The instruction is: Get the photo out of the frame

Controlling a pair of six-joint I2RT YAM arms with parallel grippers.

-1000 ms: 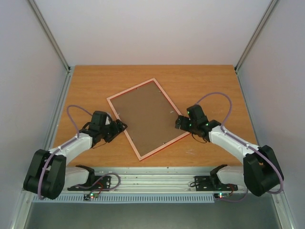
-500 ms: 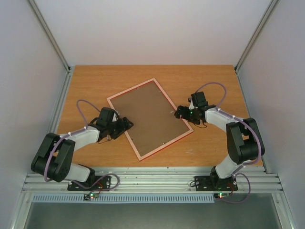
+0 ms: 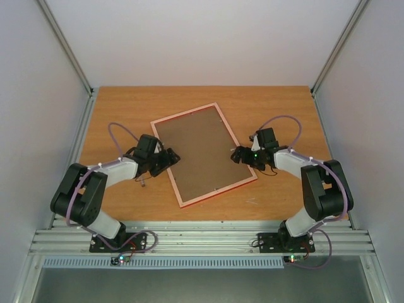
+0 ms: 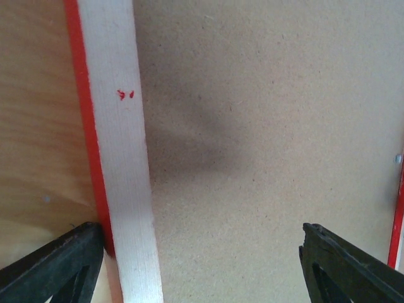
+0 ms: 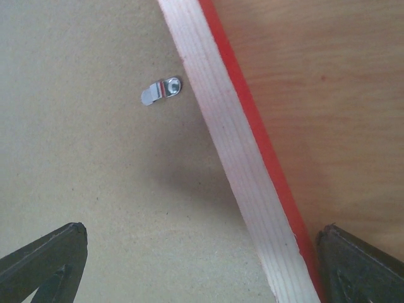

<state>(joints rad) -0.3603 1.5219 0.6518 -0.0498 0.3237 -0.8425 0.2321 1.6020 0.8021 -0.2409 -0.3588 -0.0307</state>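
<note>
Both arms are reaching in at a face-down frame, jaws spread.

The frame (image 3: 218, 192) is lying tilted near the middle of the table (image 3: 126, 107) with its brown backing board (image 3: 202, 151) facing up, so the photo is not showing in any view. The left gripper (image 3: 171, 158) is sitting at the frame's left long side with its fingers wide apart, one over the bare table and the other over the board, straddling the pale wooden rail. The right gripper (image 3: 235, 154) is doing the same at the right long side, fingers fully apart and gripping nothing. Whether either one is touching the frame cannot be told. A small metal turn clip (image 5: 161, 91) is lying flat on the board just beside the right rail. Two tiny red paint specks (image 4: 125, 95) are showing on the left rail, forming no readable writing.
</note>
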